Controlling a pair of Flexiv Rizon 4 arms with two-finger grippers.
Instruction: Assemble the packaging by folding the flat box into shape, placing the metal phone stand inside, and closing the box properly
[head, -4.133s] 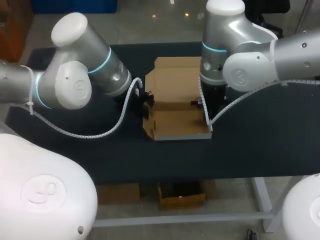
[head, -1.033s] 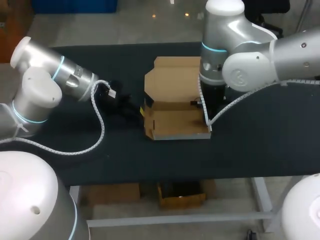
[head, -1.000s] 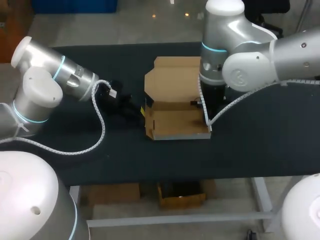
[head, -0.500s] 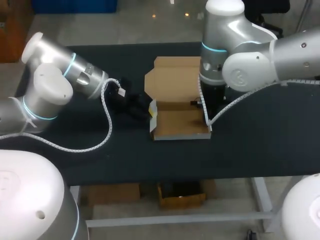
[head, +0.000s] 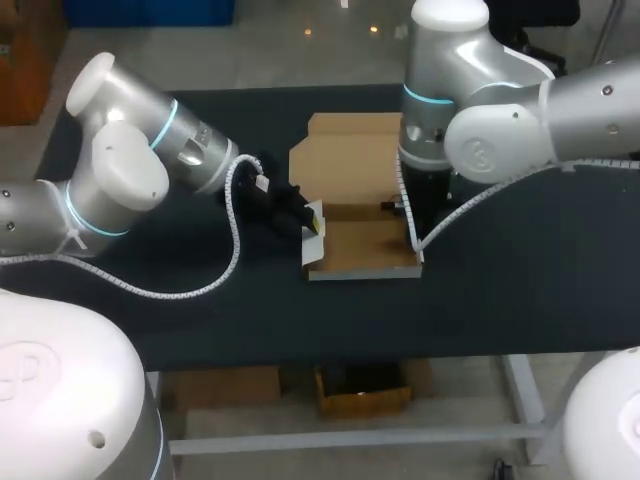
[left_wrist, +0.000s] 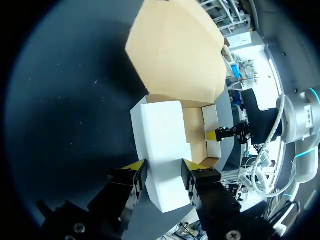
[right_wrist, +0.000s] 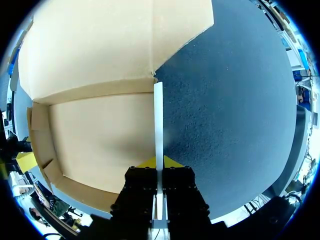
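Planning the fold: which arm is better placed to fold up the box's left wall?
Left: the left end effector sits at the left wall; the right end effector is shut on the right wall.

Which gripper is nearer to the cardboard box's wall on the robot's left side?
Left. The left gripper is right at the left wall, at its outer face. The right gripper is across the box, shut on the opposite wall.

Even light from overhead fills my head view: the dark table (head: 520, 300) soaks it up, the shell of my right arm (head: 500, 130) gleams, and shadows are faint. In my left wrist view the box (left_wrist: 162, 145) wall glares white while the cloth sinks near black.
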